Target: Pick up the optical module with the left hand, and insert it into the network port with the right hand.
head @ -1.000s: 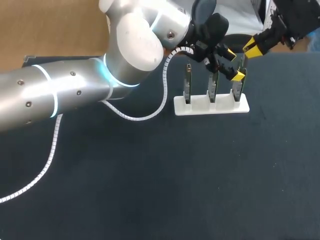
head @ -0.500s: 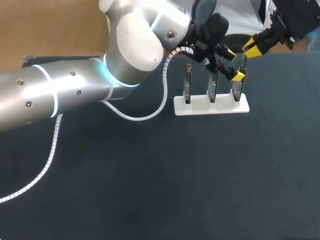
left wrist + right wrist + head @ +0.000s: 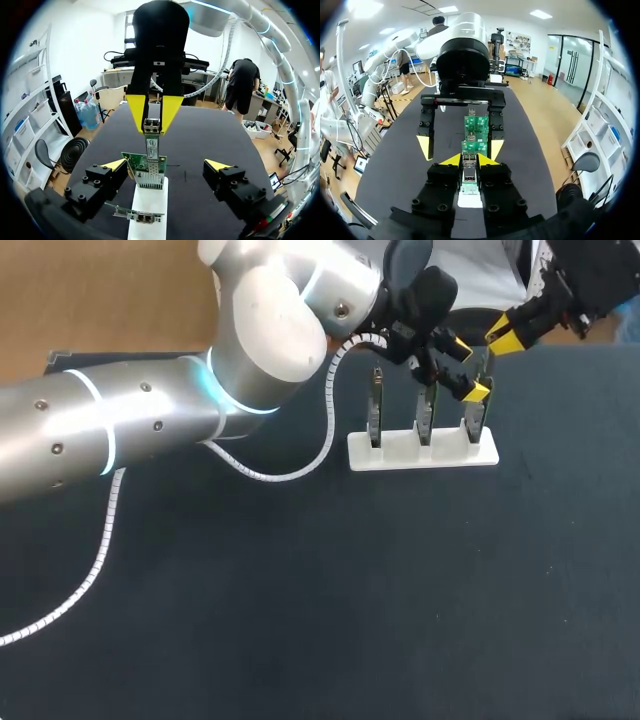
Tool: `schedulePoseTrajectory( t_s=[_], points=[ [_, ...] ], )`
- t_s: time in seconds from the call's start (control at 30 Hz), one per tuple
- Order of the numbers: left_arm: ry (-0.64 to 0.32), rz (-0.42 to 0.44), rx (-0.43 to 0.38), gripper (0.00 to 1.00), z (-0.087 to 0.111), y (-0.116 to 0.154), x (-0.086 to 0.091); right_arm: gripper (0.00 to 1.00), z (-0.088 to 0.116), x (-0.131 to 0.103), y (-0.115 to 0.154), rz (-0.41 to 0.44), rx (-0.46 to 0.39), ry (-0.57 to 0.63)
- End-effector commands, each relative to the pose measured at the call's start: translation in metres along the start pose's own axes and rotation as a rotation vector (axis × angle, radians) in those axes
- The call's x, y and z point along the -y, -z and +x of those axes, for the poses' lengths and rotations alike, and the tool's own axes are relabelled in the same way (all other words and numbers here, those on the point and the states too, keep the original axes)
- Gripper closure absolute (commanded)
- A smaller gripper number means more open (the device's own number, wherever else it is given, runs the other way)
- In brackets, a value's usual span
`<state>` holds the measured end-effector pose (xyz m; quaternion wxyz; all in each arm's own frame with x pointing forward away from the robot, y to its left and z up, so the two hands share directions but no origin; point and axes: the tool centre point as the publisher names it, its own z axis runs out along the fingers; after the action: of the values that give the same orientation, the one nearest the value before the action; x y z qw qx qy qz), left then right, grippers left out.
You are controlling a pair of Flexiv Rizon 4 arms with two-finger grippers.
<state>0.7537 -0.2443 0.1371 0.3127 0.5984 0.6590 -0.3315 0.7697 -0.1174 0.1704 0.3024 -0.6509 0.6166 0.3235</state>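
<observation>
In the head view a white holder carries three upright green circuit boards with network ports; the rightmost board stands under both grippers. My right gripper comes in from the back right. In its wrist view it is shut on the silver optical module, in line with the boards. The left wrist view shows that module held by the right gripper, its lower end at the farthest board. My left gripper is open, one finger on either side of this board, holding nothing.
The holder stands on a dark table mat. My big left arm and its white spiral cable cross the mat's left and back. The mat's front and right are bare.
</observation>
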Motion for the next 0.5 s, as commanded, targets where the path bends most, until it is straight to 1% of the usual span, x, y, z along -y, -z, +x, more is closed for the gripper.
schedulePoseTrajectory(
  t_s=[0.03, 0.23, 0.5],
  points=[
    [0.001, 0.002, -0.006, 0.0, -0.0014, -0.0006, -0.0015, 1.0, 0.0001, 0.0007, 0.0017, 0.0, 0.003, 0.006],
    [0.001, 0.002, -0.006, 0.0, -0.0014, -0.0006, -0.0015, 1.0, -0.0012, 0.0024, 0.0006, 0.0, 0.013, 0.011],
    [0.001, 0.002, -0.006, 0.0, -0.0014, -0.0006, -0.0015, 1.0, 0.0024, 0.001, -0.0024, -0.012, 0.007, 0.006]
  ],
)
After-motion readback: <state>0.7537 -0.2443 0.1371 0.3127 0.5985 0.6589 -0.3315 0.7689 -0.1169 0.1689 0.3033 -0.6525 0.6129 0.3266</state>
